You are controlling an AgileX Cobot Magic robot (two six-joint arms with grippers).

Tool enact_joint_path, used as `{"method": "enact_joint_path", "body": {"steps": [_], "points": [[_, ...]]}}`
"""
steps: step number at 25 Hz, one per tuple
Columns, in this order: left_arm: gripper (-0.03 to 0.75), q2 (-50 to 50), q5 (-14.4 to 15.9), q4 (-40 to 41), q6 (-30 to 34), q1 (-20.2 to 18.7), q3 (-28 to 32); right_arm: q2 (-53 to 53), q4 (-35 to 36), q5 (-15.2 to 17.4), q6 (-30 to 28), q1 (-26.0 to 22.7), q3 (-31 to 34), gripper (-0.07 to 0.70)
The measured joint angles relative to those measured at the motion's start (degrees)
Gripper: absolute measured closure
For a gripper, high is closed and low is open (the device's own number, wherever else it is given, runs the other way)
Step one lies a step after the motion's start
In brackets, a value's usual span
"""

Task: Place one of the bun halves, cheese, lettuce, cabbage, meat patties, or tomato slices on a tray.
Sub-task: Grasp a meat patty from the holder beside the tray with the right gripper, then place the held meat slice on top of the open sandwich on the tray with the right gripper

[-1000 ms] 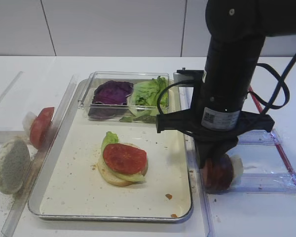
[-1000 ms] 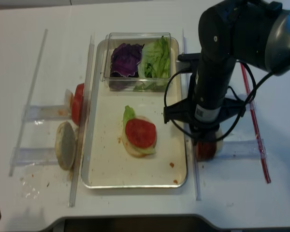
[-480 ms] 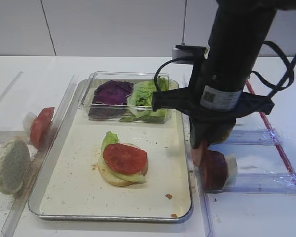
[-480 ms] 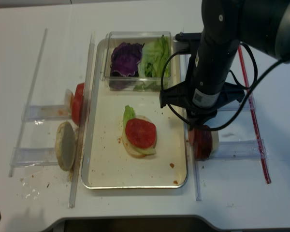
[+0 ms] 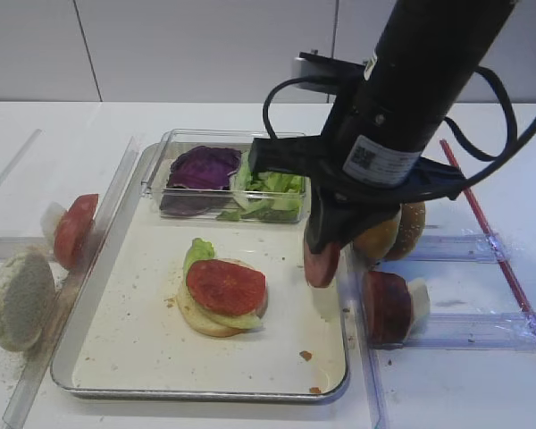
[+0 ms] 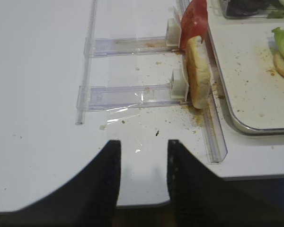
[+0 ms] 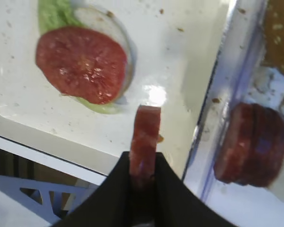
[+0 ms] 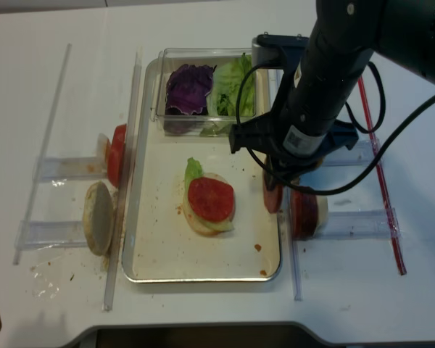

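White bench, tray (image 5: 98, 357) centred. My right hand (image 7: 143, 176) pinches a meat patty (image 7: 144, 142) on edge, above the tray's right side, right of the stack (image 5: 221, 295) topped with tomato. Step: carrying. Next, I judge: shift left over the stack, lower, release. Left hand (image 6: 141, 156) spread, idle.

The bench (image 5: 45, 134) is seen from the front at a raised slant in the first exterior view, with the back wall taken in. In the second exterior view it is seen from almost straight above and from farther off. The tray (image 5: 196, 391) (image 8: 203, 278) and the clear racks on both sides are shared by these two. The right wrist view is aimed steeply down past its tool (image 7: 143, 178), close to the tray's right rim (image 7: 213, 90). The left wrist view is aimed low across the bench toward the tray's left edge (image 6: 246, 125), past its tool (image 6: 142, 170).
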Motion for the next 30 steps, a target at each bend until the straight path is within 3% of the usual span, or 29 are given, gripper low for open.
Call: {"method": "enact_joint_path", "body": {"steps": [5, 10, 21, 26, 30], "points": [[0.482, 0.0, 0.0, 0.0, 0.0, 0.0, 0.0, 0.0, 3.6, -6.5, -5.3, 0.0, 0.1, 0.521], [0.482, 0.0, 0.0, 0.0, 0.0, 0.0, 0.0, 0.1, 13.0, -11.9, -14.0, 0.0, 2.5, 0.533], [0.482, 0.0, 0.0, 0.0, 0.0, 0.0, 0.0, 6.7, 31.9, -15.8, -30.7, 0.0, 3.2, 0.534], [0.482, 0.0, 0.0, 0.0, 0.0, 0.0, 0.0, 10.2, 38.2, -16.2, -36.3, -0.4, 3.2, 0.535], [0.482, 0.0, 0.0, 0.0, 0.0, 0.0, 0.0, 12.0, 43.1, -14.7, -39.8, -3.6, 3.2, 0.535]]}}
